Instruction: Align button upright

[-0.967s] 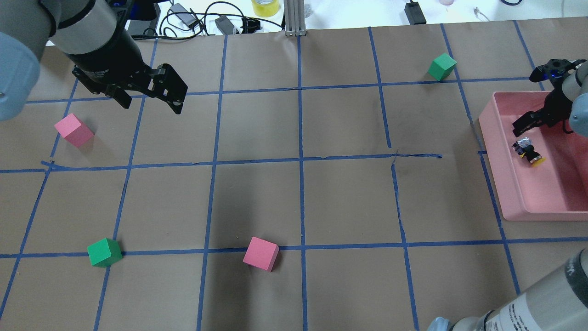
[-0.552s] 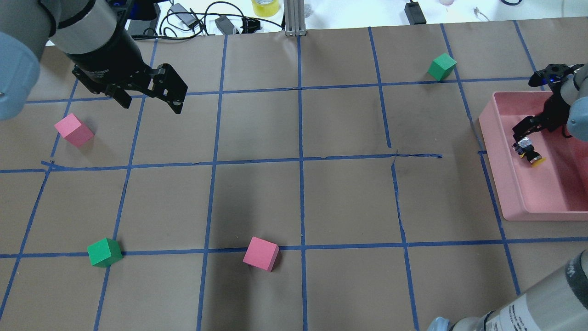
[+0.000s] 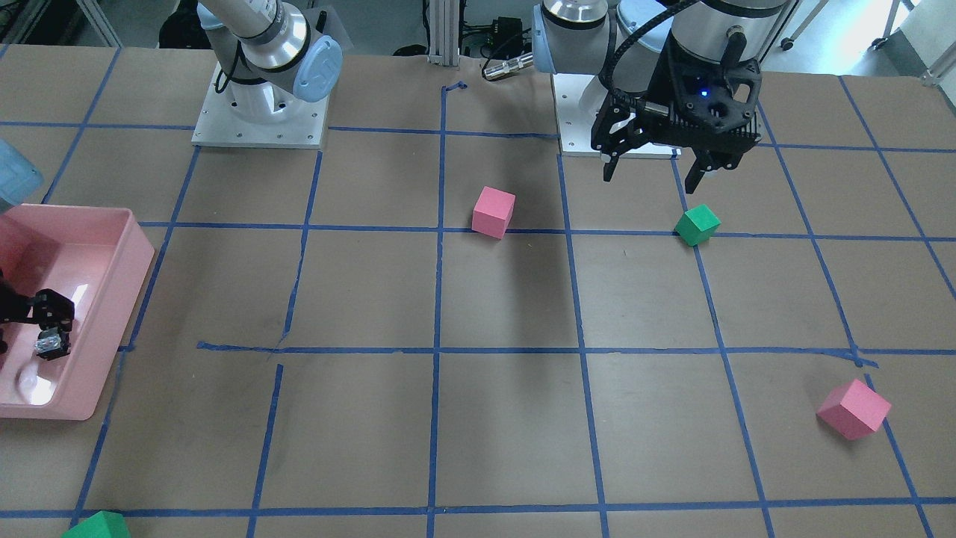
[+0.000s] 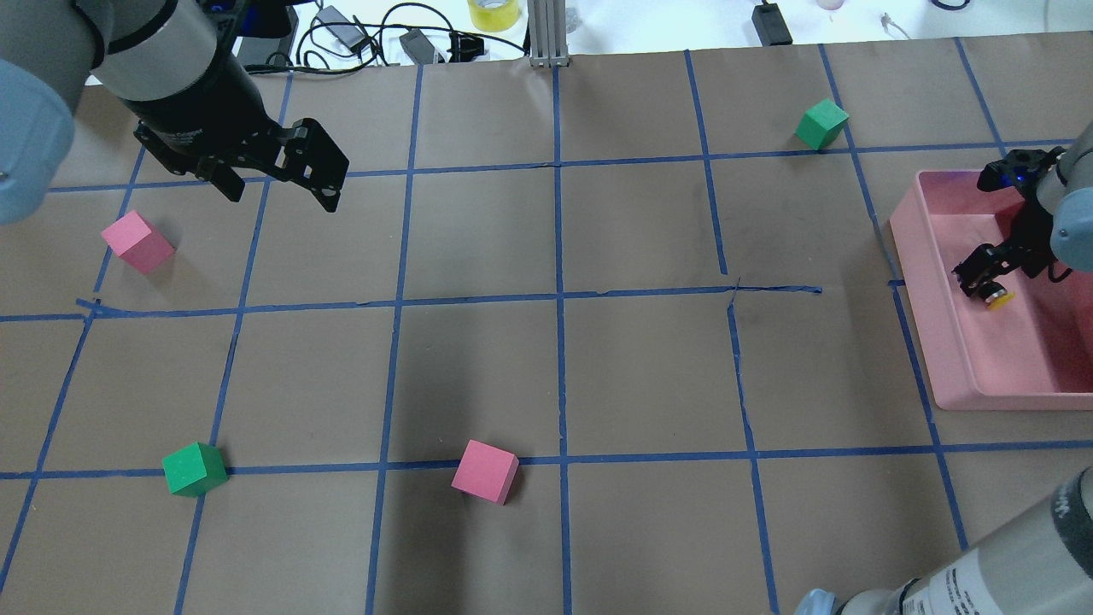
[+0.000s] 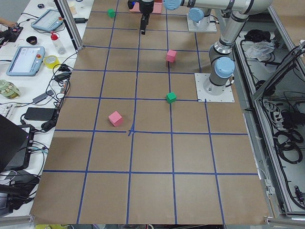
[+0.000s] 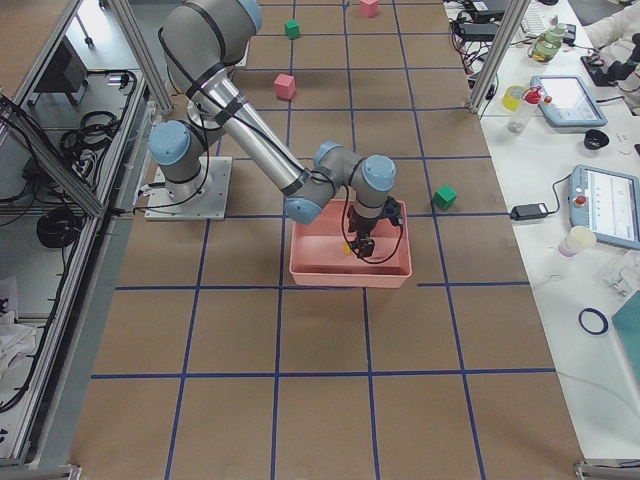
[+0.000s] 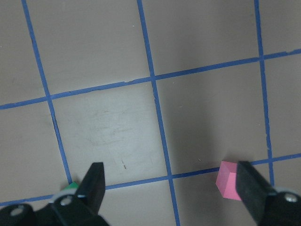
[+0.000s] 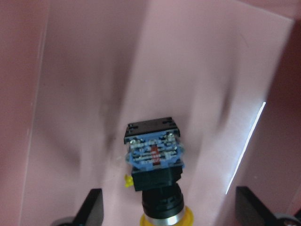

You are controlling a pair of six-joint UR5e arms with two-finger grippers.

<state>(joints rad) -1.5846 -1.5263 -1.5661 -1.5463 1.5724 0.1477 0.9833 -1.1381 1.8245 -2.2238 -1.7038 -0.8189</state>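
The button [image 8: 153, 155] lies on its side on the floor of the pink tray [image 4: 1008, 397], grey-blue base block toward the wrist camera and yellow cap [image 4: 997, 299] pointing away. My right gripper [image 4: 982, 275] is low inside the tray, right over the button. It is open, with one finger [image 8: 94, 207] on each side of the black body, not touching it. The button also shows in the front view [image 3: 51, 345], just under the gripper [image 3: 41, 321]. My left gripper [image 4: 273, 192] is open and empty, high above the far left of the table.
A pink cube [image 4: 137, 242] and a green cube [image 4: 195, 469] sit on the left, a pink cube [image 4: 485, 471] at front centre, a green cube [image 4: 821, 124] at the far right. Tray walls closely surround my right gripper. Cables and tape lie beyond the far edge.
My right gripper has moved down and toward the near side of the tray, onto the button, now covering its base from above. The button and the left arm have not moved.
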